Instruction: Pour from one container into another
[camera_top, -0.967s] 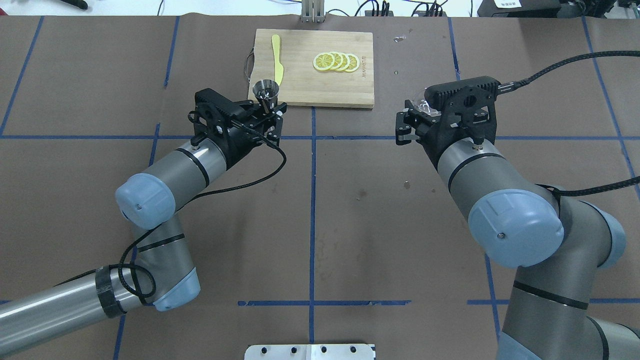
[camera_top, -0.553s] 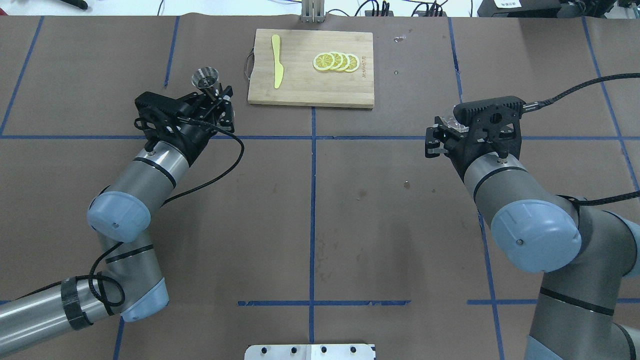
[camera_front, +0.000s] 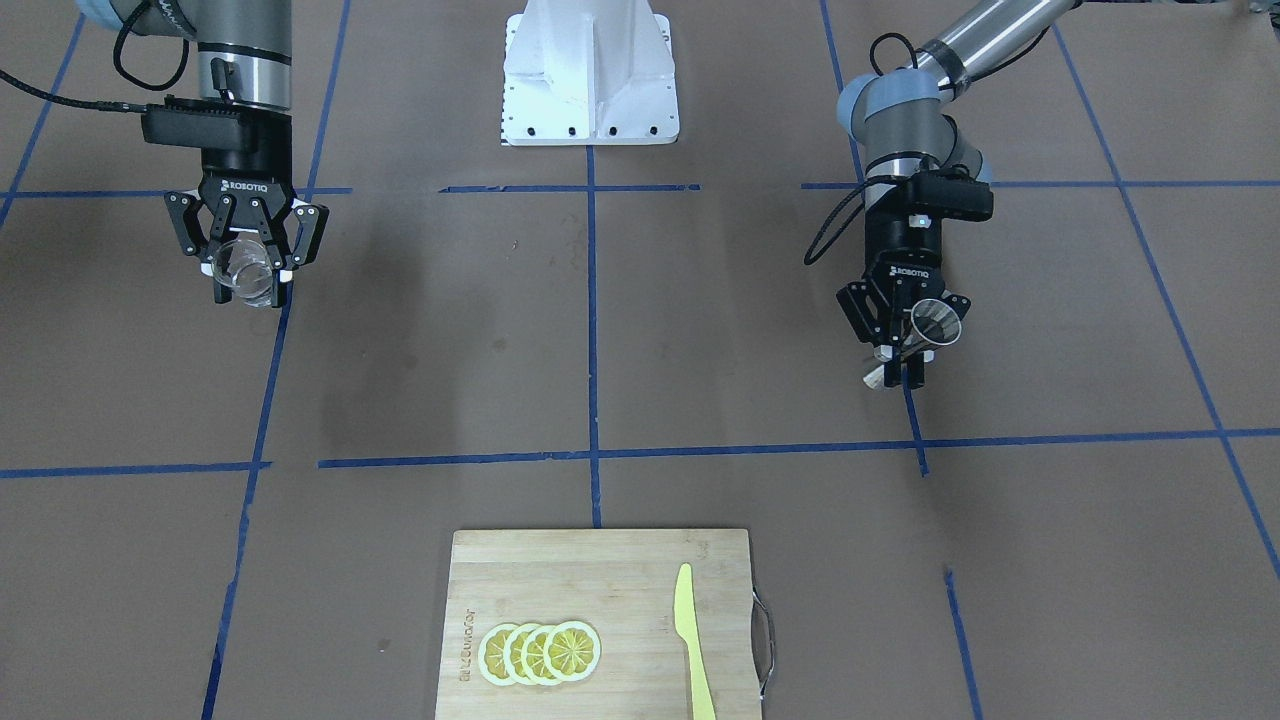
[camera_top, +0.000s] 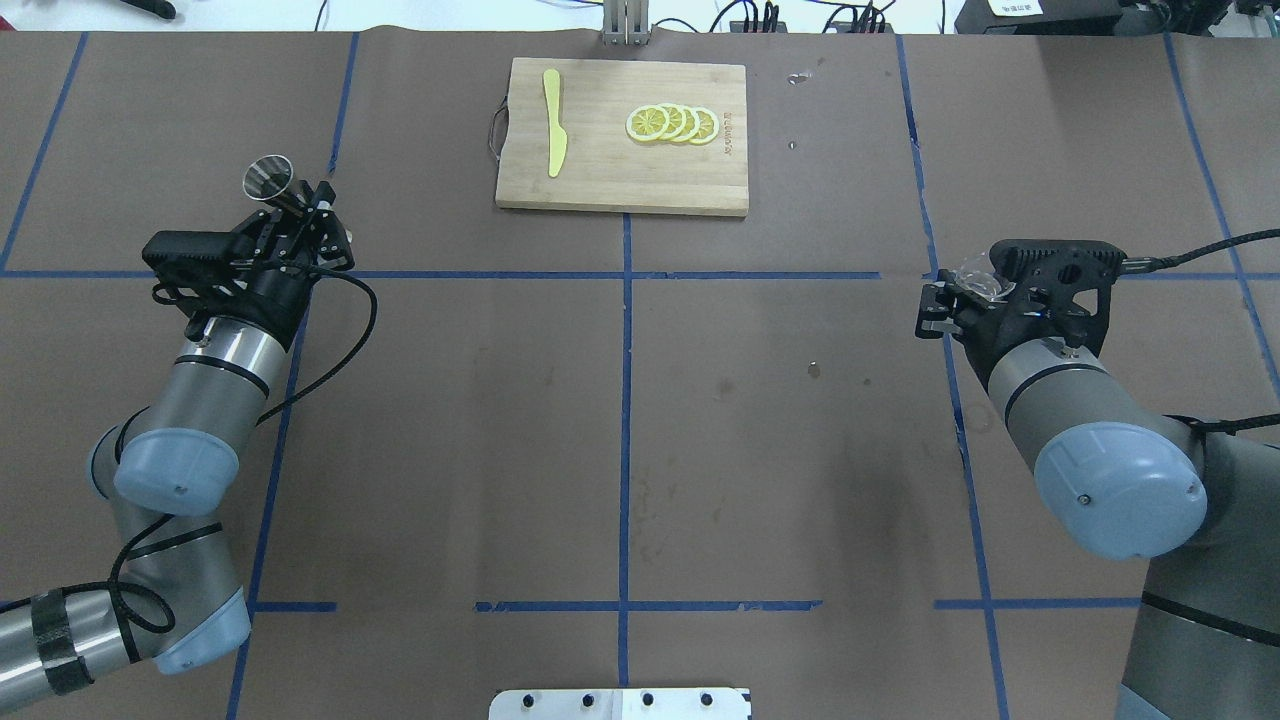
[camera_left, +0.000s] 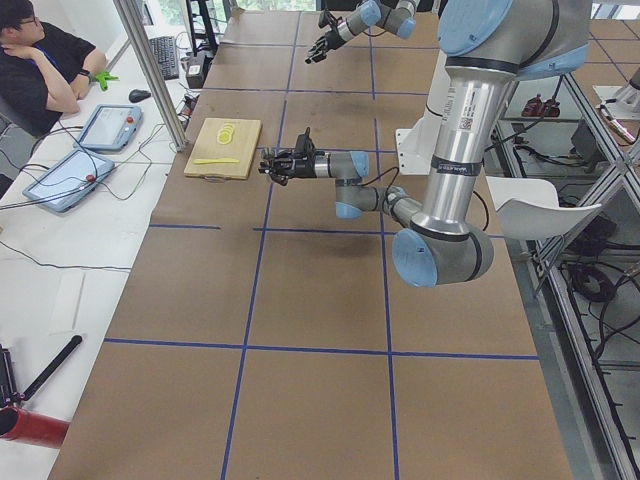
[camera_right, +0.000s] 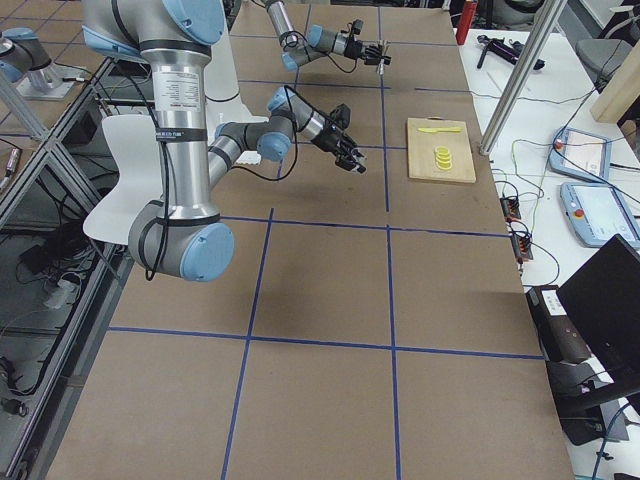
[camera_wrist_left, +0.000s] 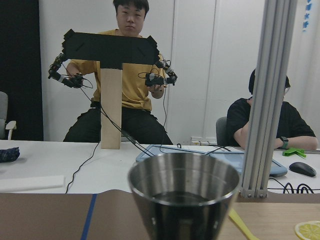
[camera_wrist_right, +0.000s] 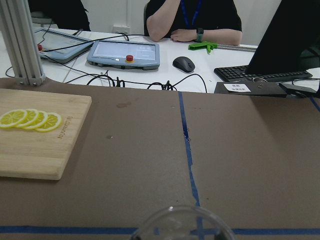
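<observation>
Squeezing a shiny metal cup in the left gripper at the front view's right, and a clear glass in the right gripper at upper left, far apart.

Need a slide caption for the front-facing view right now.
Left pincer holds a shiny steel conical cup, right pincer a clear glass tumbler, far apart over the brown table.
</observation>
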